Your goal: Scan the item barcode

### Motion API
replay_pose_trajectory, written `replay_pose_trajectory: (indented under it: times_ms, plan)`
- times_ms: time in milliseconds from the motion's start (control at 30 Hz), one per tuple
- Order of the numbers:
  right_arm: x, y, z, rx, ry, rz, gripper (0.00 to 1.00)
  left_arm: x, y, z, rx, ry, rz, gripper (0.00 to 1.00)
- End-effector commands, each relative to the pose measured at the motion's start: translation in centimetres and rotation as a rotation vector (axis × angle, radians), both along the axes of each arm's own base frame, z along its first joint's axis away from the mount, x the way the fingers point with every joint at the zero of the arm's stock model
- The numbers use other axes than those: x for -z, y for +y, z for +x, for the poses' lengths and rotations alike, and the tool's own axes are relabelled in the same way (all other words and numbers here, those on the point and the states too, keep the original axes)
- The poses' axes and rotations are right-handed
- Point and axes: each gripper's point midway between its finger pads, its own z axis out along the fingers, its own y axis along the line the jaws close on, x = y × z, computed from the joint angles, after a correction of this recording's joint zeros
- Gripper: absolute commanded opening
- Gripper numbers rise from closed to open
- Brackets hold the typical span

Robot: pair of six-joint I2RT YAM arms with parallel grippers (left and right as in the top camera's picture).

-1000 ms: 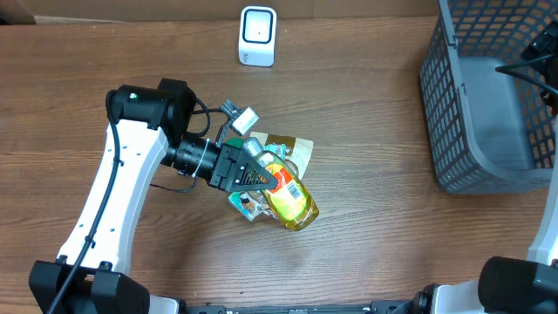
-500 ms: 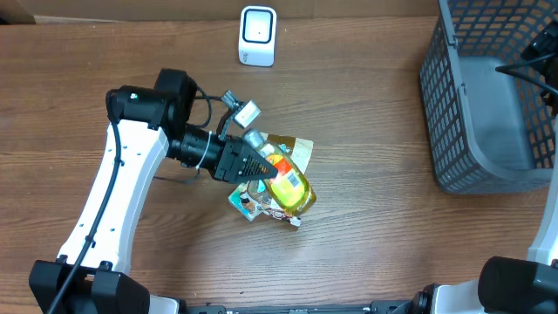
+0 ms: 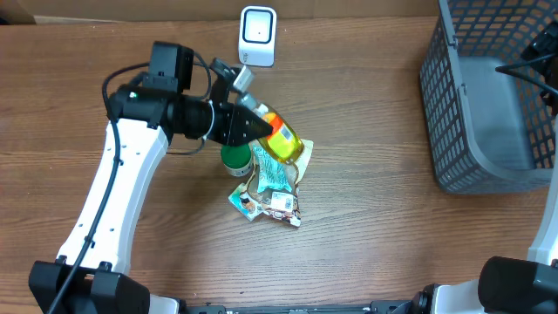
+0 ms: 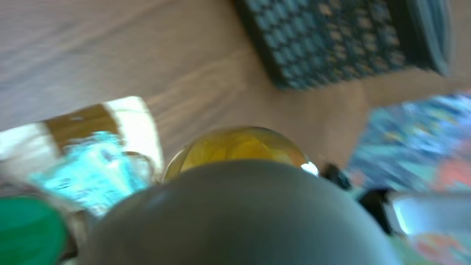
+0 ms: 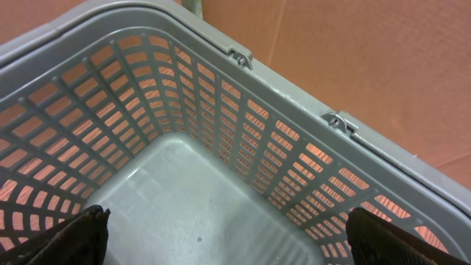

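Observation:
The item is a yellow bottle (image 3: 283, 137) with an orange label, held in the air by my left gripper (image 3: 260, 126), which is shut on it. It hangs just below the white barcode scanner (image 3: 257, 36) at the table's far edge. In the left wrist view the bottle (image 4: 239, 147) shows as a yellow dome behind a blurred dark mass, and the fingers cannot be made out. My right gripper (image 5: 235, 228) is open over the inside of the grey basket (image 5: 184, 184), with nothing between its fingers.
A green-capped container (image 3: 235, 159) and a heap of snack packets (image 3: 275, 181) lie under the raised bottle. The grey mesh basket (image 3: 453, 105) stands at the right edge, with the right arm (image 3: 534, 54) over it.
The left arm has carried the raised bottle back toward the scanner and slightly down. The green-capped container now shows. The right arm has not moved.

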Motion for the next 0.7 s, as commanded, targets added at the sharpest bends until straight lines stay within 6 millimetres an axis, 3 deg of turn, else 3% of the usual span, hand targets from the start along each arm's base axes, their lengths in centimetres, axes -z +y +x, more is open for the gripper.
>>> replay_pose_trajectory:
  times_ms: [0, 200, 300, 467, 667]
  plan:
    - [-0.4, -0.2, -0.1, 0.007, -0.004, -0.014, 1.0, -4.7, 1.3, 2.9, -0.141, -0.112, 0.059, 0.04]
    - [-0.4, -0.2, -0.1, 0.007, -0.004, -0.014, 1.0, -11.8, 2.0, 6.6, -0.194, -0.32, 0.107, 0.04]
    - [-0.4, -0.2, -0.1, 0.007, -0.004, -0.014, 1.0, -13.9, 2.1, 9.4, -0.188, -0.478, 0.13, 0.04]
    - [-0.4, -0.2, -0.1, 0.007, -0.004, -0.014, 1.0, -12.9, 4.5, 15.8, -0.328, -0.673, 0.383, 0.04]
    - [-0.4, -0.2, -0.1, 0.007, -0.004, -0.014, 1.0, -9.6, 4.0, 20.9, -0.359, -0.817, 0.68, 0.04]
